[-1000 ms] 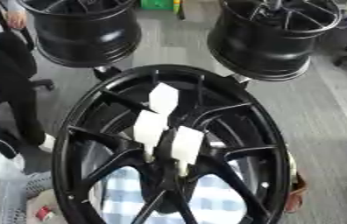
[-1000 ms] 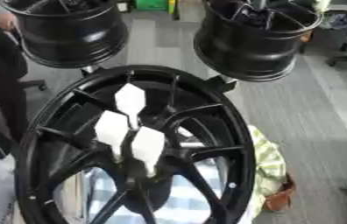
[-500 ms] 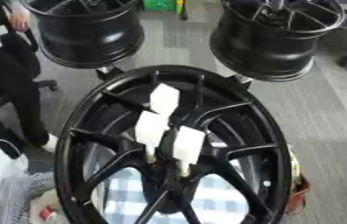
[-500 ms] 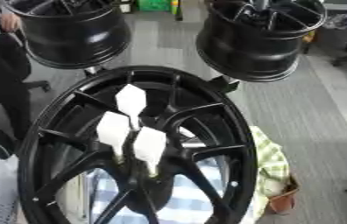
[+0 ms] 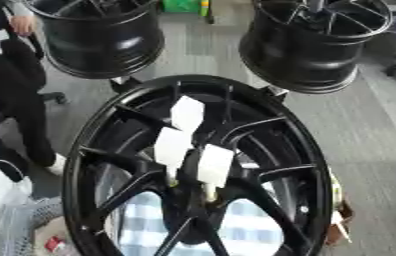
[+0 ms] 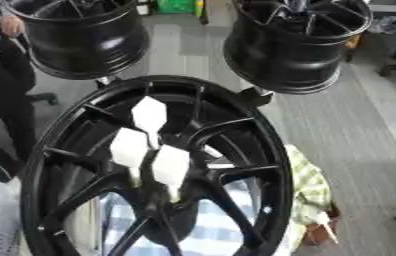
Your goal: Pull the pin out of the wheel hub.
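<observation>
In my left eye view the glossy black spoked wheel hub (image 5: 193, 165) fills the centre, with three white, cube-like blocks on short pins (image 5: 215, 165) standing just above its middle and two more black rims (image 5: 105, 35) beyond it. My right eye view shows a checked cloth (image 6: 311, 185) right of the hub; neither hand is visible, and my right hand has moved since a second ago

Black wheel (image 5: 263, 150) with three white blocks.
Block-topped pins (image 5: 208, 190) stand in the hub (image 5: 193, 220); two more wheels (image 5: 311, 42) stand beyond.
</observation>
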`<state>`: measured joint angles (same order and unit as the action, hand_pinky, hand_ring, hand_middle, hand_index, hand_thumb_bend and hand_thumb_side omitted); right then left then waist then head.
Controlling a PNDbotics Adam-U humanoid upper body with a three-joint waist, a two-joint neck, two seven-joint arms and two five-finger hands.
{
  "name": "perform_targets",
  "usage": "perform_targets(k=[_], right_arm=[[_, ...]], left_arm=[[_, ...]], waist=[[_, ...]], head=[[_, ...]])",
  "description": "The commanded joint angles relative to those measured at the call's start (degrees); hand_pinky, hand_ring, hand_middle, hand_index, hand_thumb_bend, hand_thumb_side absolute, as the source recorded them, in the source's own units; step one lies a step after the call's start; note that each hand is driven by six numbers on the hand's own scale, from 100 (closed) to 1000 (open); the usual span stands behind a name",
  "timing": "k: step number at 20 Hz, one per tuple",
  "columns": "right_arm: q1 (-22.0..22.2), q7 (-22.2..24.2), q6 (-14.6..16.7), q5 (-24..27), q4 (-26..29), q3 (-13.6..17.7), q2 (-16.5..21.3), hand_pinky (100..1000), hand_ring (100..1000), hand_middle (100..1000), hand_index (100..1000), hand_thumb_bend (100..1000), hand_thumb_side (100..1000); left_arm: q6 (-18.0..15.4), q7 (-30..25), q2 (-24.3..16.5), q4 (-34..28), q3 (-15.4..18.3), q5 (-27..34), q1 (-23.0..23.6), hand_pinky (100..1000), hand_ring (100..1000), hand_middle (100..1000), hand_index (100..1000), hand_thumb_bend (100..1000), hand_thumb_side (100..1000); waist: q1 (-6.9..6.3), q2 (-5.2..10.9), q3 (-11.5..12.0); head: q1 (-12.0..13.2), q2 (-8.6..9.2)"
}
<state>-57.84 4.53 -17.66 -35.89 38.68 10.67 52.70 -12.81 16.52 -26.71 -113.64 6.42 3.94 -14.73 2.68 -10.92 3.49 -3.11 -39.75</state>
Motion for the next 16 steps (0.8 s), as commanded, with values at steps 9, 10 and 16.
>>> perform_targets(k=[9, 10, 16], right_arm=[[1.48, 2.38, 6.42, 11.9, 13.59, -1.5, 1.74, 765, 735, 680, 762, 517, 290], [2.09, 3.56, 7.11, 13.76, 15.43, -1.84, 1.93, 764, 732, 674, 759, 527, 281], [8.09, 7.51, 9.58, 26.68, 29.54, -4.0, 2.85, 753, 715, 650, 748, 514, 308]], left_arm=[[0.02, 0.11, -1.8, -0.95, 0.51, -0.39, -0.65, 751, 852, 749, 858, 249, 645], [0.03, 0.09, -1.79, -0.95, 0.49, -0.39, -0.68, 751, 852, 749, 858, 248, 645], [-0.03, -0.12, -1.82, -0.95, 0.35, -0.29, -1.03, 751, 852, 749, 858, 250, 643]], waist=[[0.21, 1.09, -0.23], [0.24, 1.08, -0.24], [0.29, 1.06, -0.09]], head=[[-0.18, -0.19], [-0.16, -0.17], [-0.15, 0.02]])
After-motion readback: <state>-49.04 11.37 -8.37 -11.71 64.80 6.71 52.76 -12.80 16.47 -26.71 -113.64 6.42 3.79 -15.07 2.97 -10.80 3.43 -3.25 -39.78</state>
